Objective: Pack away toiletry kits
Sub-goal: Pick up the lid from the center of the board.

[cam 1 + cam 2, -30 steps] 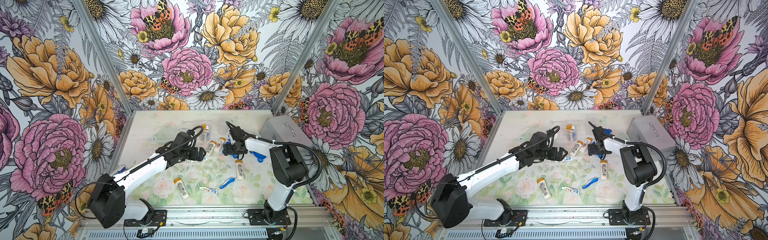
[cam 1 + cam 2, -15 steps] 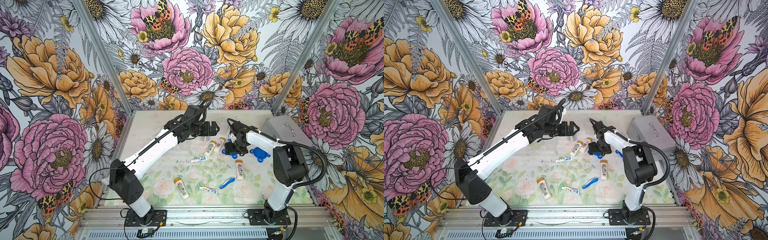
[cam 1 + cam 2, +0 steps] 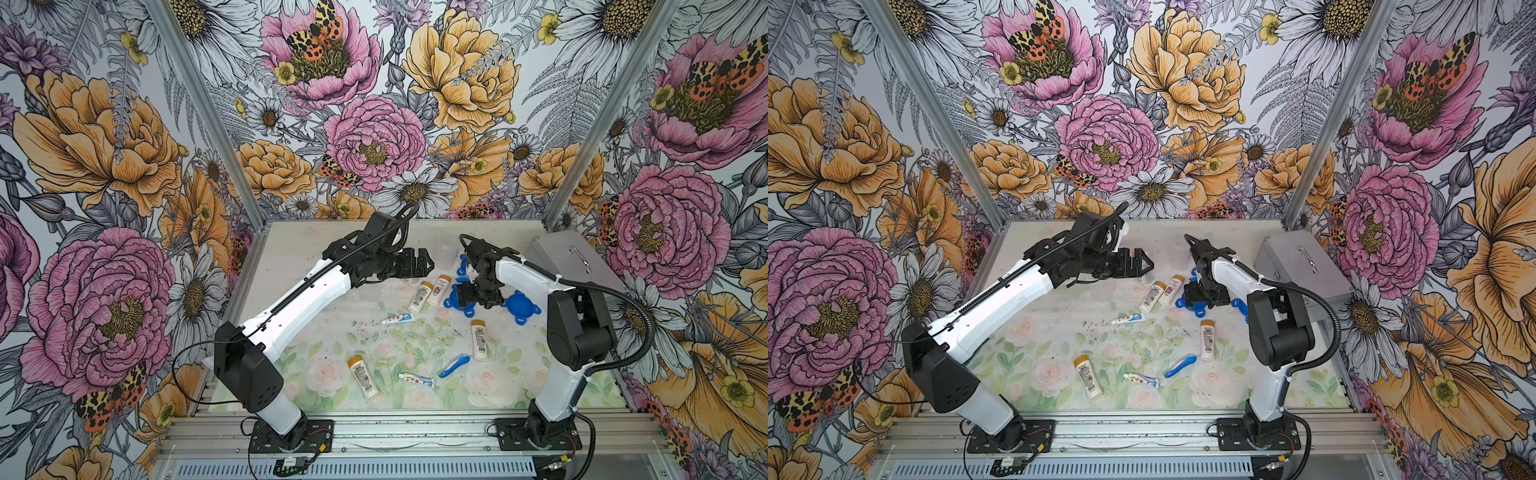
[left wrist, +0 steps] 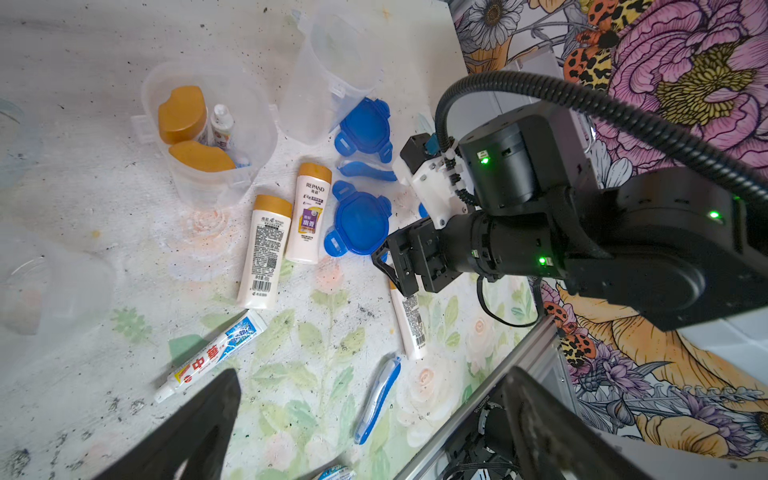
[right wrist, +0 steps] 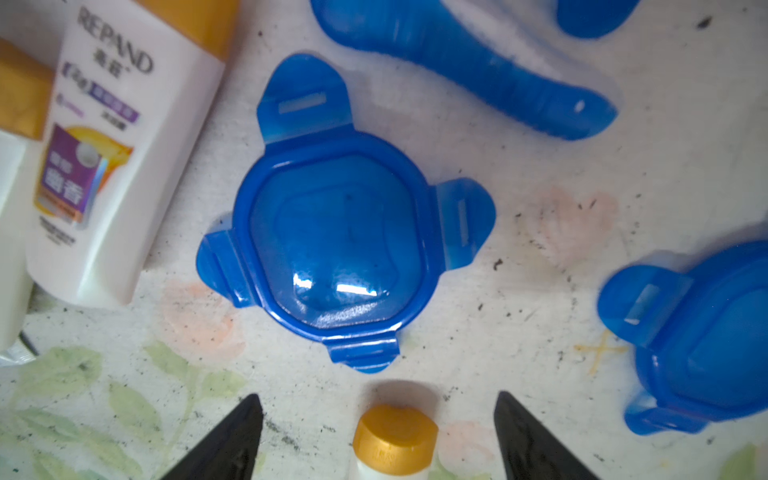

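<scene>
Bench: floral mat (image 3: 399, 349), floral walls all round.
R gripper (image 5: 377, 397): jaws spread, empty, low over mat.
Lid (image 5: 332, 245): flat on mat just ahead of R tips, untouched; 2nd lid (image 5: 702, 340) nearby.
Bottle (image 5: 392, 440): cap shows betw. R tips, not pinched.
L gripper (image 3: 428, 266): jaws spread, empty, raised, near clear cup (image 3: 446, 251).
Filled cup (image 4: 208, 137): upright, bottles + tube inside.

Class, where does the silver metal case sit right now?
In both top views the silver case sits at the table's far right edge, beside the right arm, past the blue lid.
</scene>
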Tool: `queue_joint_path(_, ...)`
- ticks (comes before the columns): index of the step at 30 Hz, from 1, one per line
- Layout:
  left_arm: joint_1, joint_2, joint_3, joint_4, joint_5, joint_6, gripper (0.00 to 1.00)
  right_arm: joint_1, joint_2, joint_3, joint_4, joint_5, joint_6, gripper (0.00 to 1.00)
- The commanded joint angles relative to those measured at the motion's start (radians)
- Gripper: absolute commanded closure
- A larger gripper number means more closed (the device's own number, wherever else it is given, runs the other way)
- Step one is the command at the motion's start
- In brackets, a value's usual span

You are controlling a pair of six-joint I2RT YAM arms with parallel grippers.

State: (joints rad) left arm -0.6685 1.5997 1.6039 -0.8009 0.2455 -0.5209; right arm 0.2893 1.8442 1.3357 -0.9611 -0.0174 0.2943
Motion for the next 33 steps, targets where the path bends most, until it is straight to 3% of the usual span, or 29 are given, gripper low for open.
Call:
queue_joint_path(1, 0.009, -0.031, -0.019, -0.004, 0.011, 0.011, 0.01, 0.006, 0.051, 0.024, 0.014, 0.030, -0.031, 0.15)
queue_joint_path(14, 0.010, 0.048, 0.041, -0.001, -0.010, -0.045, 0.02, -0.008, 0.149, 0.068, 0.033, -0.009, -0.118, 0.34)
queue_joint_path(18, 0.015, 0.052, 0.038, -0.001, -0.017, -0.041, 0.01, -0.007, 0.154, 0.070, 0.033, -0.011, -0.122, 0.44)
queue_joint_path(26, 0.039, 0.035, 0.003, -0.001, -0.019, -0.036, 0.02, 0.005, 0.167, 0.055, 0.044, -0.025, -0.121, 0.49)
queue_joint_path(33, 0.062, 0.026, -0.007, -0.001, -0.009, -0.033, 0.01, 0.017, 0.167, 0.031, 0.053, -0.015, -0.119, 0.66)
